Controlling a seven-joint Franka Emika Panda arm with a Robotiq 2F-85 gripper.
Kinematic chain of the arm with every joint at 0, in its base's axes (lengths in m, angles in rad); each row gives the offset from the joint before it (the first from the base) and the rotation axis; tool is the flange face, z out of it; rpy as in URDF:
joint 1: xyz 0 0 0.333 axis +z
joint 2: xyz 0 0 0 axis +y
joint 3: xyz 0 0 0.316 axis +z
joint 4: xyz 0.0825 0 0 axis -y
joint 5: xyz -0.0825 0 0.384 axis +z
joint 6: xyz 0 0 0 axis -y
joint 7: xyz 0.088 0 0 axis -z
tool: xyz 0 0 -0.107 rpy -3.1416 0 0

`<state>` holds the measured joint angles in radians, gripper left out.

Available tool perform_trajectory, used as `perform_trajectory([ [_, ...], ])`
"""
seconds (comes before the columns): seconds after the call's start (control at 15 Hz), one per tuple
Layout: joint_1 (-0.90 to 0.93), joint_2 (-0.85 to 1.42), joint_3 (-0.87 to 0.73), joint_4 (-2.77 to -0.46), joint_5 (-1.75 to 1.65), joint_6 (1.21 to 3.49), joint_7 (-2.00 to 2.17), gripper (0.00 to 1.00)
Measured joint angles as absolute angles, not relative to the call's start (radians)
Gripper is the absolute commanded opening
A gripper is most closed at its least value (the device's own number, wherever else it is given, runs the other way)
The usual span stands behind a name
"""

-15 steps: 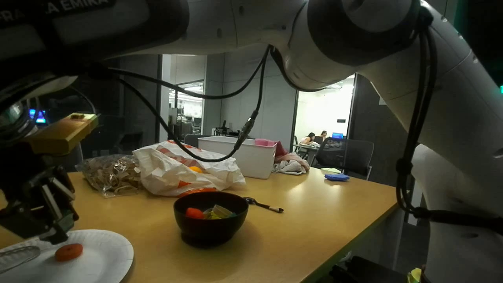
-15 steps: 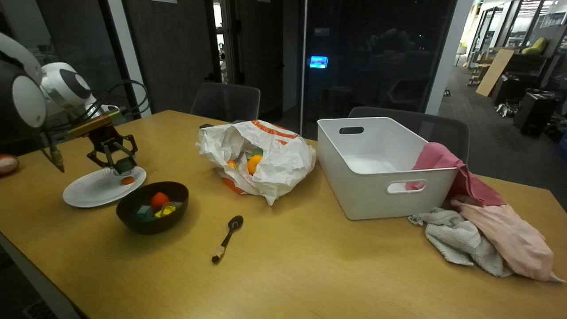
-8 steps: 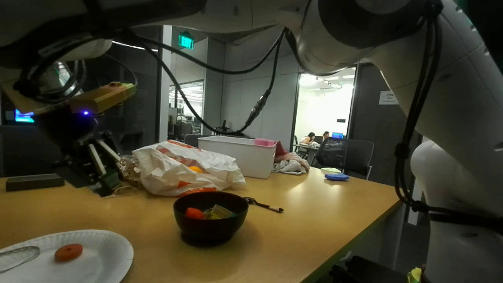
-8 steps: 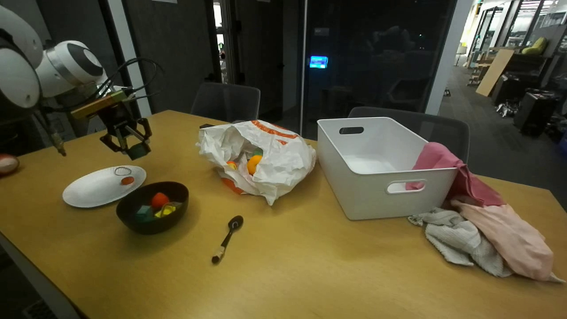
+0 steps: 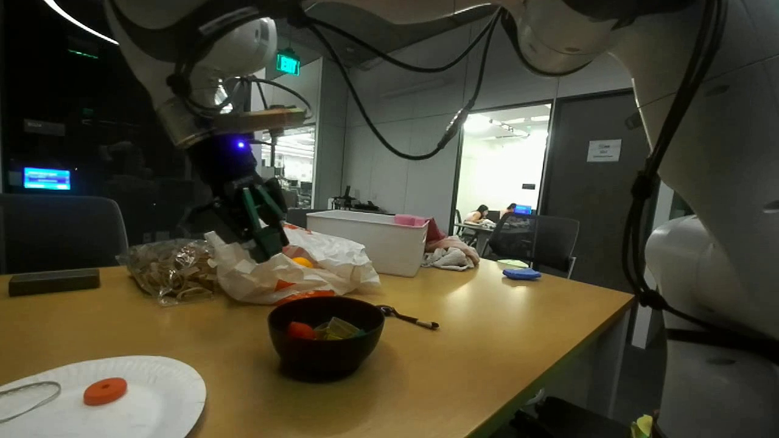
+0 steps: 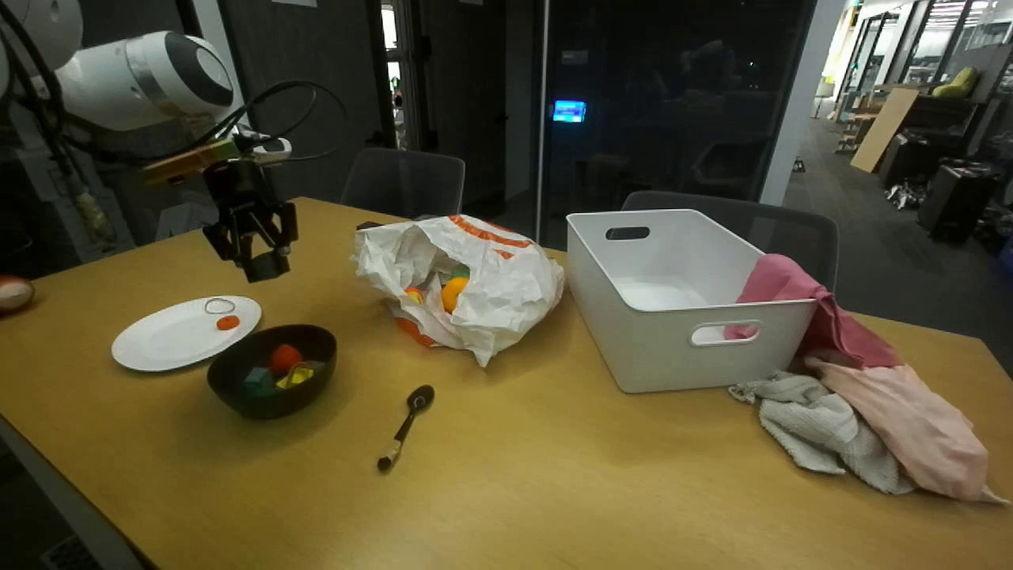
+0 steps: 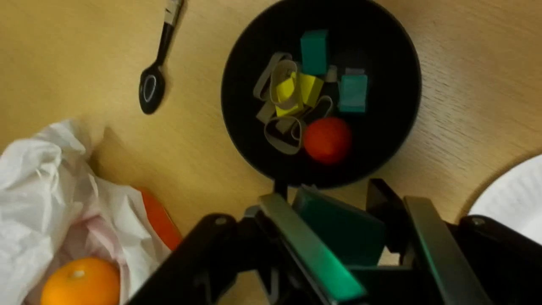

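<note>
A dark green block (image 7: 343, 233) sits tilted between the fingers of my gripper (image 7: 330, 199), which is shut on it. In an exterior view the gripper (image 6: 267, 257) hangs above the table behind the black bowl (image 6: 273, 405); the block (image 6: 267, 267) shows at its fingertips. Inside the bowl, seen from the wrist, lie a red ball (image 7: 328, 140), teal blocks (image 7: 314, 53), yellow blocks (image 7: 311, 89) and several tan bands (image 7: 281, 144). A white paper plate (image 5: 155, 410) beside the bowl carries an orange ring (image 5: 104, 395) and a thin band (image 6: 220, 311).
A crumpled white bag (image 6: 514, 285) with an orange (image 7: 80, 284) at its mouth lies near the gripper. A black spoon (image 6: 404, 431) rests before it. Farther along stand a white bin (image 6: 673, 356) and cloths (image 6: 910, 427). A clear plastic bag (image 5: 173, 271) lies beside the white bag.
My gripper has risen from over the plate and swung toward the bowl and bag, with the green block still between its fingers. The plate, bowl and their contents have stayed put.
</note>
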<state>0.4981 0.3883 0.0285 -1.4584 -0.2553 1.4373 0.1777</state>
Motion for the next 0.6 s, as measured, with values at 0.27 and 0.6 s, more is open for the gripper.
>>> perform_trajectory([
  [0.27, 0.378, 0.308, 0.059, -1.624, -0.239, 1.456, 0.206, 0.26],
  [0.6, 0.289, 0.261, 0.088, -1.787, -0.161, 1.534, 0.209, 0.26],
])
